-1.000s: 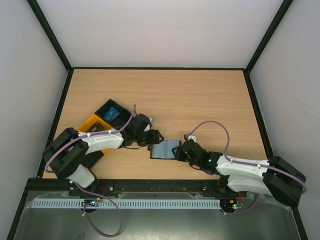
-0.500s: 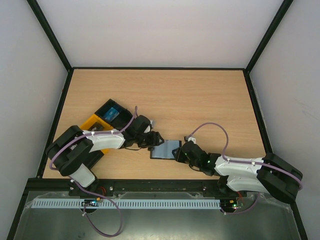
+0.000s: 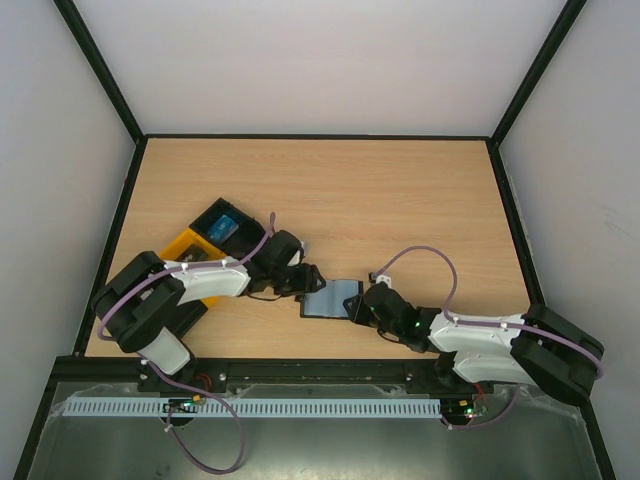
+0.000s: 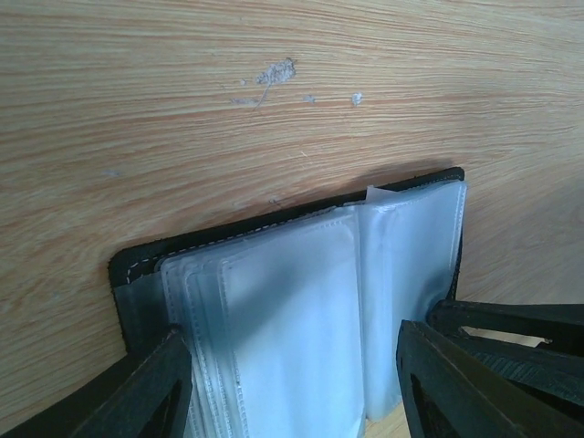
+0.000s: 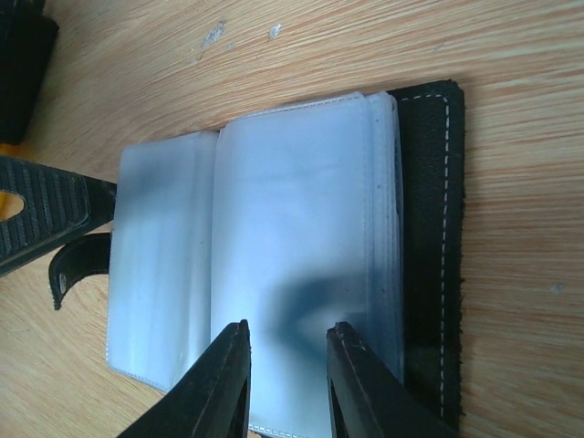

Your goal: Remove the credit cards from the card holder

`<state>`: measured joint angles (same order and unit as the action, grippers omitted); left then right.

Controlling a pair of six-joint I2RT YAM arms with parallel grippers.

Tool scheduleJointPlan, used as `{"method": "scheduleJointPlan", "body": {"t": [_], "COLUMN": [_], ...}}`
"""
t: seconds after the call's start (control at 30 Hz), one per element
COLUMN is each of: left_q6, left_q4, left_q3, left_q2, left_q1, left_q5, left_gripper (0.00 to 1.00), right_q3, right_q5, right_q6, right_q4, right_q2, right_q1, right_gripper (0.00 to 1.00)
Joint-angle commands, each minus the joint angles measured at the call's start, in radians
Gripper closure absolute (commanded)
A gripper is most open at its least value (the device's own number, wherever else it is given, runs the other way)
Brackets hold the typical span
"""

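The card holder [image 3: 332, 298] lies open on the wooden table between both grippers, its black cover [image 5: 429, 228] under a stack of pale blue translucent sleeves [image 4: 292, 310]. No card shows in the sleeves. My left gripper [image 3: 310, 283] is at its left edge, open, with the fingers straddling the sleeves in the left wrist view [image 4: 292, 392]. My right gripper [image 3: 356, 304] is at its right edge, open a little, with its tips just over the top sleeve [image 5: 287, 383] and nothing between them. A blue card [image 3: 225, 227] lies in the black tray. No red card is in view.
A black tray [image 3: 203, 217] and an orange tray [image 3: 180, 246] sit at the left, behind my left arm. The left gripper's fingers [image 5: 41, 214] show beside the holder in the right wrist view. Black frame rails border the table.
My right arm has lowered a little, bringing its gripper closer over the holder. My left gripper and the holder have barely shifted.
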<state>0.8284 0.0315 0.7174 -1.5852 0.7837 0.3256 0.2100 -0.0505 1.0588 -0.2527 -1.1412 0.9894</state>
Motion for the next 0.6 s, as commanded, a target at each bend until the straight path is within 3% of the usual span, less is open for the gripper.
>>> {"method": "scheduleJointPlan", "body": {"t": [0.0,0.17,0.37,0.57], "left_q6": [0.002,0.017,0.027,0.047], "left_q4": [0.015,0.042,0.054,0.098], "left_q3": [-0.002,0.002,0.014,0.014], "left_q2": [-0.007,-0.002,0.014,-0.013], "left_q1": [-0.006,0.001,0.012,0.022], "left_q5": [0.035,0.073,0.087,0.12], "left_gripper": [0.38,0.42,0.54,0.56], "right_q3": [-0.026,-0.018,-0.018,-0.018], "right_q5": [0.0,0.0,0.005,0.007], "right_q6": [0.012,0.004,0.006,0.006], "right_q4": [-0.004,-0.007,-0.009,-0.016], "right_q2": [-0.014,-0.015,-0.015,-0.02], "right_q1": [-0.001,0.0,0.0,0.003], "right_gripper": [0.75,0.75,0.75,0.75]}}
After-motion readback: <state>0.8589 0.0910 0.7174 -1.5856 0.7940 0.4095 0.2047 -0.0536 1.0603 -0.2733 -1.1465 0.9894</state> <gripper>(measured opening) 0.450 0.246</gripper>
